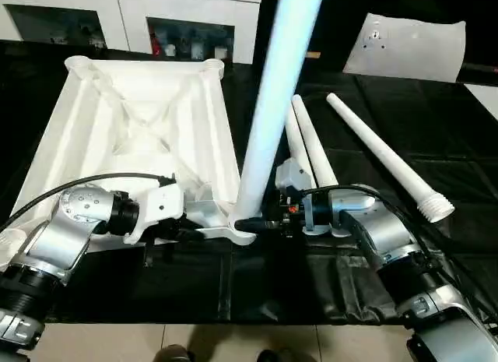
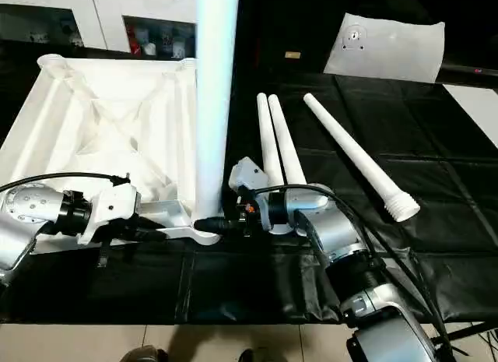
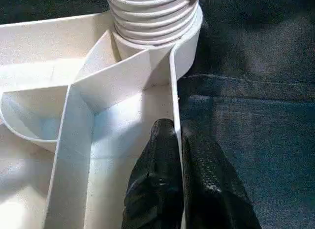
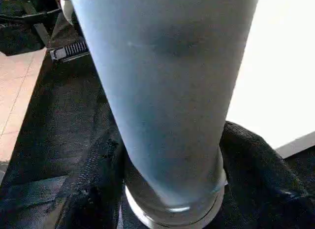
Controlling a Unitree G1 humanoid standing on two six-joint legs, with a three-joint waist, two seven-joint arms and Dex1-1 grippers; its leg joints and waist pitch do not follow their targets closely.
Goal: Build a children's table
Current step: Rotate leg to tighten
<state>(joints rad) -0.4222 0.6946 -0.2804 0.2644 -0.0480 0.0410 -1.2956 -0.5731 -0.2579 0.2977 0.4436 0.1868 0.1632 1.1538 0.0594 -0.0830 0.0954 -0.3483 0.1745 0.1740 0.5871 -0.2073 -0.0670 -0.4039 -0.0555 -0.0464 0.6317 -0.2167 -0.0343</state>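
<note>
Black cloth over work surface; flat white sheet at far right; glass-doored white cabinet behind.

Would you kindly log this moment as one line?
left claw: shut on tabletop rim | right claw: around upright leg | three legs loose

The two eye views look forward and down from the robot's head, a small step apart sideways, over both silver forearms onto the black cloth. Both take in the upturned tabletop, the upright leg at its near corner, the three loose legs and the white cabinet at the back. The left wrist view sits very close, looking along the left gripper at the tabletop's rim and the leg's threaded end. The right wrist view is closer still, pressed up against that same leg's shaft.
</note>
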